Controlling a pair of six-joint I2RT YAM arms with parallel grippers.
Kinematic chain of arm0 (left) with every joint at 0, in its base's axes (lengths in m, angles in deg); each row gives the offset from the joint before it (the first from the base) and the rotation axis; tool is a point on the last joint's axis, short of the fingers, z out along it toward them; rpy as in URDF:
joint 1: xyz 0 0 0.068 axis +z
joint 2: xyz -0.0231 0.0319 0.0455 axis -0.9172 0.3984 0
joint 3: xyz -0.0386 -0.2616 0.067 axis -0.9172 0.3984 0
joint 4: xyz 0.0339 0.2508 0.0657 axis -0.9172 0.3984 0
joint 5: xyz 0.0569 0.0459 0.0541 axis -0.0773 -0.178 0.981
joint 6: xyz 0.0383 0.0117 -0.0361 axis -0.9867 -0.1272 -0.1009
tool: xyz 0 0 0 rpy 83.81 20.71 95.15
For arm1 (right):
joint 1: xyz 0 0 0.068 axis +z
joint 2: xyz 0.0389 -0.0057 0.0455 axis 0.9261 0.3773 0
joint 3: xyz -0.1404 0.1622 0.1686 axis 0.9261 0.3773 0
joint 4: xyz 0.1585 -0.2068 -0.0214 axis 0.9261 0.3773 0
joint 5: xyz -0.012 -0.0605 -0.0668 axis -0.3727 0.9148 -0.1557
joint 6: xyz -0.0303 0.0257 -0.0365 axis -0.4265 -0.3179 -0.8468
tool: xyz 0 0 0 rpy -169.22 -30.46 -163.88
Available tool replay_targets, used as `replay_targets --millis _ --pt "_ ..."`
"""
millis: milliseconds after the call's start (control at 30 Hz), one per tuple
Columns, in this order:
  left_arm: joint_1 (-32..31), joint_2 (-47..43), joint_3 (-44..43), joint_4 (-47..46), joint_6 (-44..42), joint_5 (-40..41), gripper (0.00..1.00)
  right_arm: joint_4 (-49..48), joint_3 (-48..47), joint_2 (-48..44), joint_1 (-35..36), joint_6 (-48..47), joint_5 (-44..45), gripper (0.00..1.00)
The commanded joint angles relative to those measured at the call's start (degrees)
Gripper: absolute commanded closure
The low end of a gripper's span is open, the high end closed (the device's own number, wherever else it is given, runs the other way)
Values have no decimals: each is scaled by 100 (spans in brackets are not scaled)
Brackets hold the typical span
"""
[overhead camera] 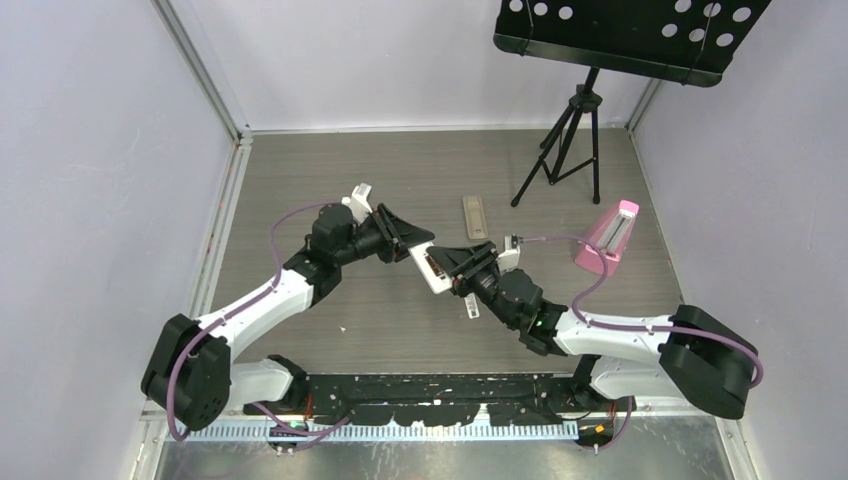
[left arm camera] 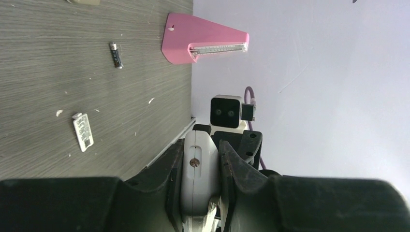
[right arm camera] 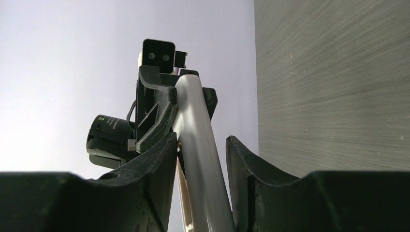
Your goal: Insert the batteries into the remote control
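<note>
Near the middle of the grey wood-grain table [overhead camera: 400, 170], you see the slim white remote control [overhead camera: 428, 275], with its dark rectangular recess, held between the two arms, which meet tip to tip. Your left gripper [left arm camera: 203, 150] is clamped on one end of the remote control: in the left wrist view both black fingers press directly against the white sides of the bar. Your right gripper [right arm camera: 200, 140] has the other part of the bar between its fingers. In the right wrist view one finger lies close along the bar and a thin gap shows beside the tip of the other, so I cannot tell if this gripper really squeezes the bar or only surrounds it. The dark recess faces up toward the top camera, and I cannot tell if any cell is inside it. One small dark battery [left arm camera: 115, 54] with a metal end lies flat on the table, near the pink wedge-shaped object [left arm camera: 203, 43] and well apart from the remote control. A small white ribbed piece [left arm camera: 83, 131] lies on the table too, apart from the battery. A flat tan bar [overhead camera: 476, 216] lies on the table just beyond the grippers.
</note>
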Motion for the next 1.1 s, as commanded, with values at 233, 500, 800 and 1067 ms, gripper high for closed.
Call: replay_targets --millis 233,500,800,1067 --pt "66 53 -111 -1384 607 -384 100 -74 231 -63 27 -1770 186 66" --pt "169 252 -8 -1513 -139 -630 100 816 99 -915 22 -2082 119 14" --pt "220 329 -99 -1399 -1059 -1137 100 2008 -152 -1908 5 -3389 -152 16" --pt "220 219 -266 -1068 -1917 -1467 100 3605 -1165 -1545 12 -4737 -815 32"
